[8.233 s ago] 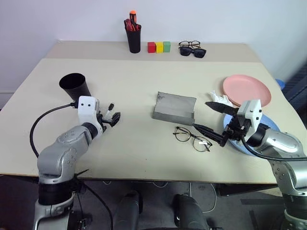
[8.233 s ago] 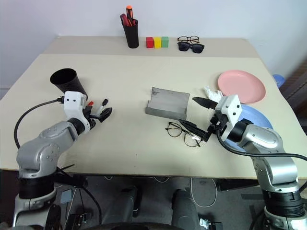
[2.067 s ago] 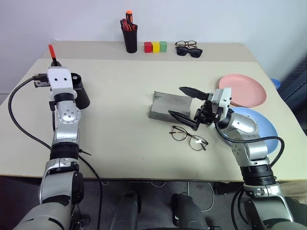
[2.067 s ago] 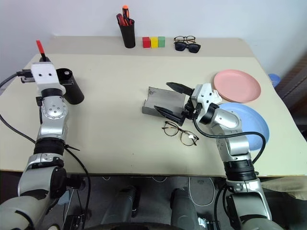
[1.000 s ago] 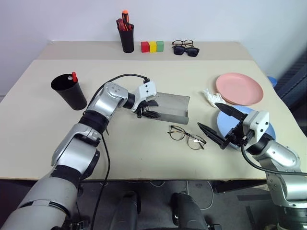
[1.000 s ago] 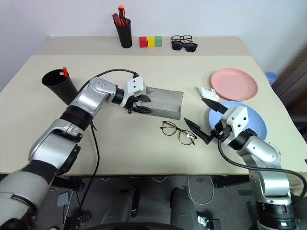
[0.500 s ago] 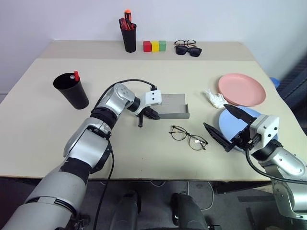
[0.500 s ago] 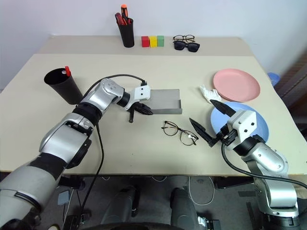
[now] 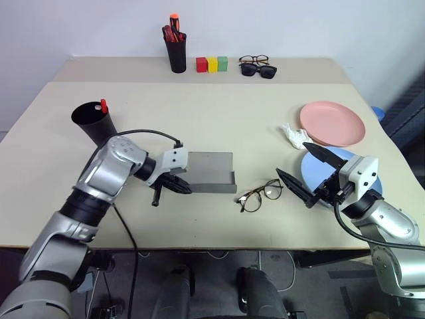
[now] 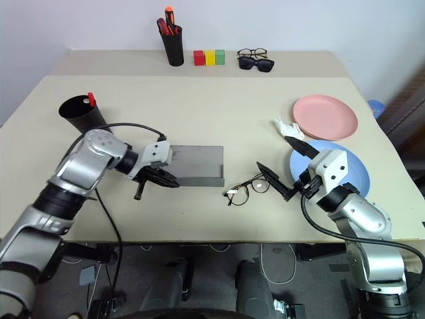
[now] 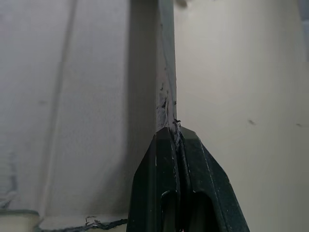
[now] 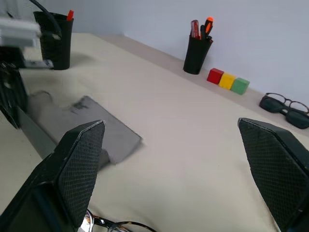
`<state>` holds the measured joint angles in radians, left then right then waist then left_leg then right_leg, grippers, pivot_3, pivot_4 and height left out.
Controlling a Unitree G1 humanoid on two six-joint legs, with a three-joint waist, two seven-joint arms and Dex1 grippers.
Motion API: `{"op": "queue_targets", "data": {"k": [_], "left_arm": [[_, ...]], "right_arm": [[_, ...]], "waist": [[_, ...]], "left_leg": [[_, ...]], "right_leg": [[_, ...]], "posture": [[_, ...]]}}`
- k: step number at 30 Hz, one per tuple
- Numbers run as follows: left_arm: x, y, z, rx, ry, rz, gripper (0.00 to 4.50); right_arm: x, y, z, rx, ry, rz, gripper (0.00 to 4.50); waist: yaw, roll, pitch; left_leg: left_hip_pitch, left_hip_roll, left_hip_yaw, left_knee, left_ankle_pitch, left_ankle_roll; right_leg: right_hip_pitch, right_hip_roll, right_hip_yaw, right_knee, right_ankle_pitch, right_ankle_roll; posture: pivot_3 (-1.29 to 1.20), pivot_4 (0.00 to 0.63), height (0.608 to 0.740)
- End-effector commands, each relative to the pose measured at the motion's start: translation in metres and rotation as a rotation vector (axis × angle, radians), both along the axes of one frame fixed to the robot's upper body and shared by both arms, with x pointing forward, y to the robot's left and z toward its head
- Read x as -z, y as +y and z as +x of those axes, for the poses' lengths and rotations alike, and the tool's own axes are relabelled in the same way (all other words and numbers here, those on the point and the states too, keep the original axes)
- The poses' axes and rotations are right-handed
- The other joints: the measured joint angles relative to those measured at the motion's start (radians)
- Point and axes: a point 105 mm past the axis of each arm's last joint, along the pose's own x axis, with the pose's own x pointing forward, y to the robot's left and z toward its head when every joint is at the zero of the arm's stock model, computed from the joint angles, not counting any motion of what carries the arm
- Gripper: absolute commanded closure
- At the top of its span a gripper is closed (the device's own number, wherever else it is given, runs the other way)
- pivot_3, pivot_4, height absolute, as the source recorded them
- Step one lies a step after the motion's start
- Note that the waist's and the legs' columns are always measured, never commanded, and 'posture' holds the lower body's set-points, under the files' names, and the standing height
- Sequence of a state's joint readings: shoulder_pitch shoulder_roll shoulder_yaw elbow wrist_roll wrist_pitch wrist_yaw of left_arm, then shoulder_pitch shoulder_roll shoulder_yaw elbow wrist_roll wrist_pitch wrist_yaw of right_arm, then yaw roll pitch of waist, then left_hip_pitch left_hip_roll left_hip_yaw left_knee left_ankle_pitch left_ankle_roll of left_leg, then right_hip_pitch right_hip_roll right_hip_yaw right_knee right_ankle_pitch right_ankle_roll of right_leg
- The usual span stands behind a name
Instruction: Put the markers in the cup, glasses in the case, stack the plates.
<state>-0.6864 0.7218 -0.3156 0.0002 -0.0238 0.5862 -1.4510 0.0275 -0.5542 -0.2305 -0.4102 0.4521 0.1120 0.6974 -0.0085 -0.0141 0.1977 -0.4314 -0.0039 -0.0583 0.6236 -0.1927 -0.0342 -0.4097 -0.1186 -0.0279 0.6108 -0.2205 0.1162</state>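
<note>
The left gripper (image 9: 174, 187) pinches the grey case's (image 9: 207, 171) edge; right of the case, the right gripper (image 9: 307, 174) gapes beside the glasses (image 9: 260, 195).

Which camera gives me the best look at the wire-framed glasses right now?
Either head view, say the left eye view: the whole wire-framed glasses lie on the table between the grey case and the right tool. The right wrist view catches just a bit of the frame at its edge.
</note>
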Motion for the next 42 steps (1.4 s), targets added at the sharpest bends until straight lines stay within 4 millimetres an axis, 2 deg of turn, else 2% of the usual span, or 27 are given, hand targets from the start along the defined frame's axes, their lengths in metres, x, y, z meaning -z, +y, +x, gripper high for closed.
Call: {"op": "queue_targets", "data": {"k": [1,4,7,9,15,21,25,30,35,42], "left_arm": [[-0.020,0.008,-0.005,-0.043,-0.050,-0.030,4.47],[-0.025,0.015,-0.021,-0.023,-0.012,-0.032,4.47],[-0.019,0.023,-0.047,0.047,0.057,-0.004,4.47],[-0.015,0.025,-0.054,0.059,0.076,0.006,4.47],[-0.007,0.010,-0.055,0.053,0.071,-0.017,4.47],[-0.001,-0.014,-0.054,0.028,0.065,-0.055,4.47],[0.001,-0.018,-0.061,0.045,0.083,-0.054,4.47],[0.000,-0.024,-0.055,0.004,0.074,-0.061,4.47],[0.000,-0.033,-0.033,-0.129,0.030,-0.073,4.47],[-0.006,-0.050,-0.008,-0.223,-0.035,-0.095,4.47]], "right_arm": [[-0.003,0.002,0.000,-0.015,-0.030,0.008,0.00],[-0.001,0.001,0.000,-0.021,-0.023,0.007,0.00],[0.004,-0.003,-0.001,-0.018,-0.010,-0.002,0.00],[0.007,-0.006,-0.003,-0.016,0.003,-0.006,0.00],[0.025,-0.011,-0.017,-0.021,0.059,-0.079,0.00],[0.023,-0.012,-0.019,-0.003,0.050,-0.074,0.00],[0.022,-0.012,-0.021,-0.002,0.054,-0.075,0.00],[0.023,-0.014,-0.026,0.003,0.065,-0.080,0.00],[0.022,-0.013,-0.027,0.007,0.064,-0.077,0.00],[0.021,-0.013,-0.025,0.011,0.058,-0.075,0.00]], "waist": [[-0.001,0.000,0.000],[-0.003,0.000,0.000],[-0.006,0.000,0.000],[-0.003,0.001,0.000],[0.016,0.001,0.000],[0.019,0.001,0.000],[0.019,0.001,0.000],[0.020,0.001,0.000],[0.021,0.001,0.000],[0.020,0.000,0.000]], "left_leg": [[0.000,0.000,0.000,0.000,0.000,0.000],[0.000,0.000,0.000,-0.001,0.000,0.000],[0.000,0.000,0.001,-0.002,0.000,0.000],[0.000,0.000,0.001,-0.002,0.000,0.000],[0.000,0.000,0.001,-0.001,0.000,0.000],[0.000,0.000,0.001,-0.001,0.000,0.000],[0.000,0.000,0.001,-0.002,0.000,0.000],[0.000,0.000,0.001,-0.001,0.000,0.000],[0.000,0.000,0.001,-0.001,0.000,0.000],[0.000,0.000,0.001,-0.001,0.000,0.000]], "right_leg": [[0.000,0.000,0.000,0.000,0.000,0.000],[-0.001,0.000,0.000,0.000,0.000,-0.001],[-0.001,0.000,0.000,0.000,0.000,-0.002],[-0.002,0.000,0.000,0.000,-0.001,-0.003],[-0.001,-0.001,0.000,-0.001,-0.002,-0.001],[-0.001,0.000,0.000,-0.001,-0.002,-0.001],[-0.001,0.000,0.000,-0.001,-0.002,-0.001],[-0.001,0.000,0.000,-0.001,-0.002,-0.001],[-0.001,0.000,0.000,-0.001,-0.002,0.000],[-0.001,0.000,0.000,0.000,-0.002,0.000]], "posture": [[0.00,0.150,0.740],[0.00,0.150,0.740],[0.00,0.150,0.740],[0.00,0.150,0.740],[0.00,0.150,0.740],[0.00,0.150,0.740],[0.00,0.150,0.740],[0.00,0.150,0.740],[0.00,0.150,0.740],[0.00,0.150,0.740]]}}
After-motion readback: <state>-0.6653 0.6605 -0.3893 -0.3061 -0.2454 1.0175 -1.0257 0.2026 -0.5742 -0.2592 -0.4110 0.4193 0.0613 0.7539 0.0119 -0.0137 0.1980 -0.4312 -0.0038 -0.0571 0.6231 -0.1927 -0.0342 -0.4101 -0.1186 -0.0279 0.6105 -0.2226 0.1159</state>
